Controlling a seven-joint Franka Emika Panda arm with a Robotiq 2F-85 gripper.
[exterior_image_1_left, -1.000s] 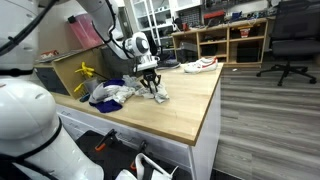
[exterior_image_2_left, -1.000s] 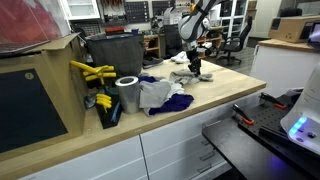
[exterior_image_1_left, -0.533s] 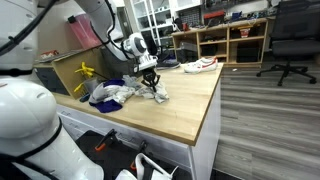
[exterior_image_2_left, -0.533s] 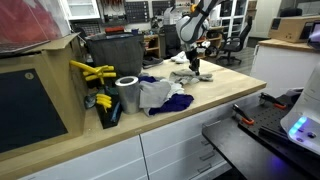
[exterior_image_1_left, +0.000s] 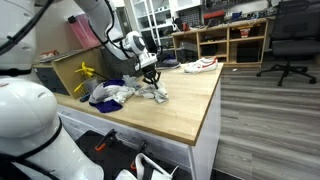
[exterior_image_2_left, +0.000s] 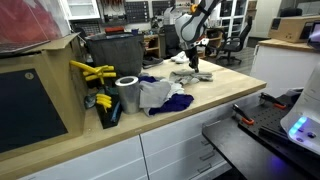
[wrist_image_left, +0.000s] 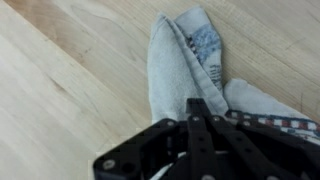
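Grey cloth (wrist_image_left: 175, 60): lies crumpled on wooden tabletop (wrist_image_left: 60, 90), spreading to both sides of gripper (wrist_image_left: 197, 112). Jaws clenched together, pinching fabric at cloth's near end. Clothes pile (exterior_image_1_left: 108, 93) close beside.

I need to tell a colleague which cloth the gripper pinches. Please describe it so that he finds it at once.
On the long wooden table, look beside the pile of clothes. The grey cloth lies there under the shut gripper. Unlike the white and blue pile, it is pale grey with a speckled blue patch.
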